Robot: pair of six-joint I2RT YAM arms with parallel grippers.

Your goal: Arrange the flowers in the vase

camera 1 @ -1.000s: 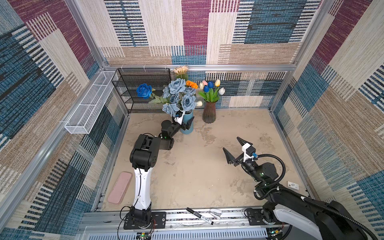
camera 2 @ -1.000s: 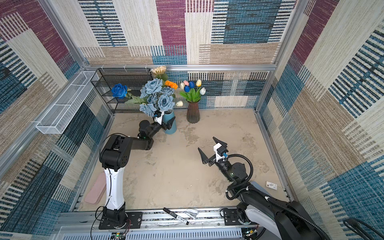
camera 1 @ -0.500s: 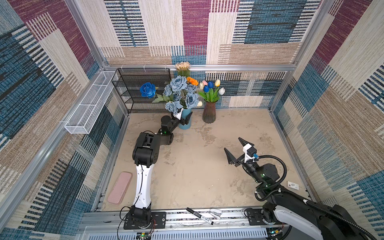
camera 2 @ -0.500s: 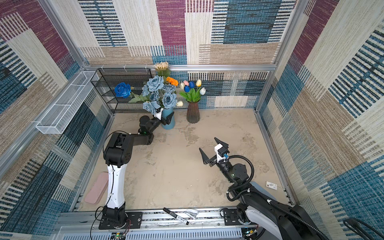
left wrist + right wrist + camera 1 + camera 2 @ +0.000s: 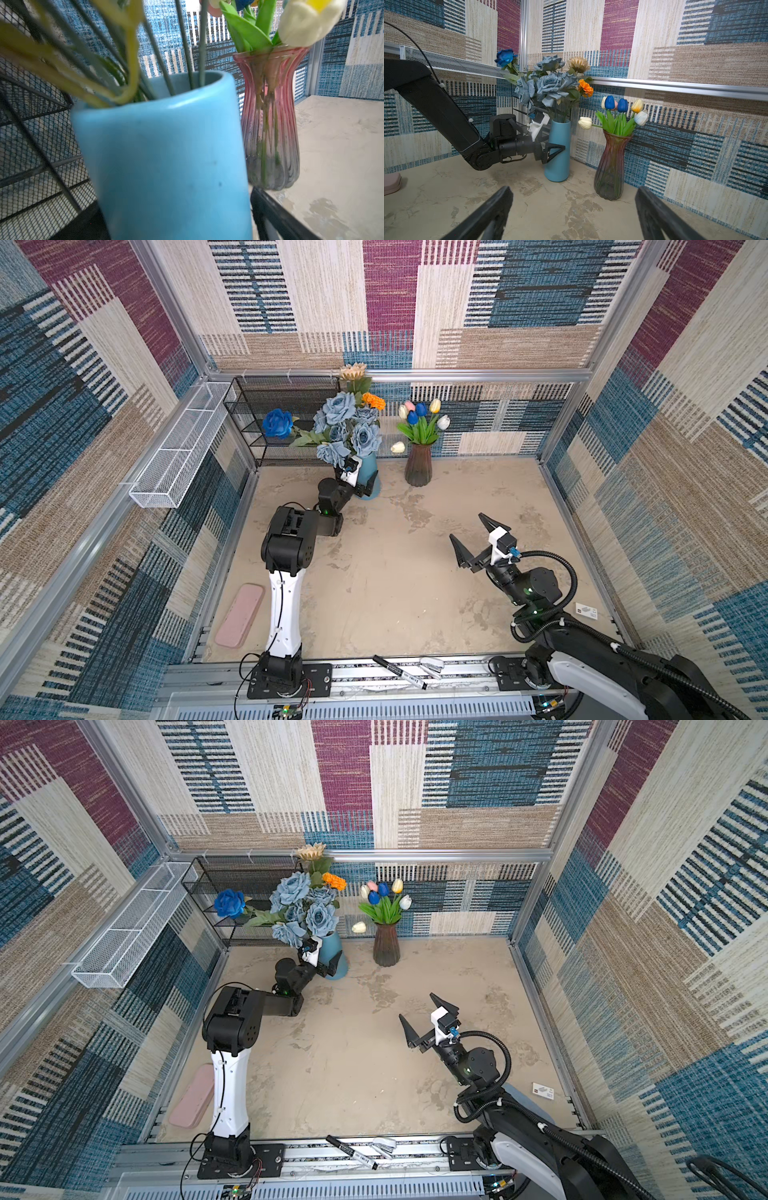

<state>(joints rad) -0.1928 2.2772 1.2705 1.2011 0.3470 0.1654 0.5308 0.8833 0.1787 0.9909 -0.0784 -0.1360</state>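
A blue vase (image 5: 368, 472) (image 5: 333, 952) stands upright near the back wall. It holds dusty-blue roses (image 5: 345, 423), a deep-blue rose (image 5: 277, 423), an orange bloom (image 5: 372, 401) and a cream sunflower (image 5: 352, 371). My left gripper (image 5: 362, 486) (image 5: 176, 218) (image 5: 560, 148) has its jaws either side of the vase's lower half, open, with a thin gap at one finger (image 5: 270, 207). Tulips (image 5: 419, 416) fill a ribbed glass vase (image 5: 419, 466) (image 5: 611, 166) to the right. My right gripper (image 5: 467, 526) (image 5: 417, 1006) (image 5: 574, 190) hangs open and empty over the mid-right table.
A black mesh shelf (image 5: 286, 414) stands against the back wall, left of the blue vase. A white wire basket (image 5: 178, 448) hangs on the left wall. A pink flat case (image 5: 240, 616) lies front left. Markers (image 5: 399, 672) lie on the front rail and a small card (image 5: 586, 610) at the right edge.
My left gripper moved the blue vase and its flowers a little toward the back wall and set it more upright. Its jaws have widened since. The right arm has barely moved.
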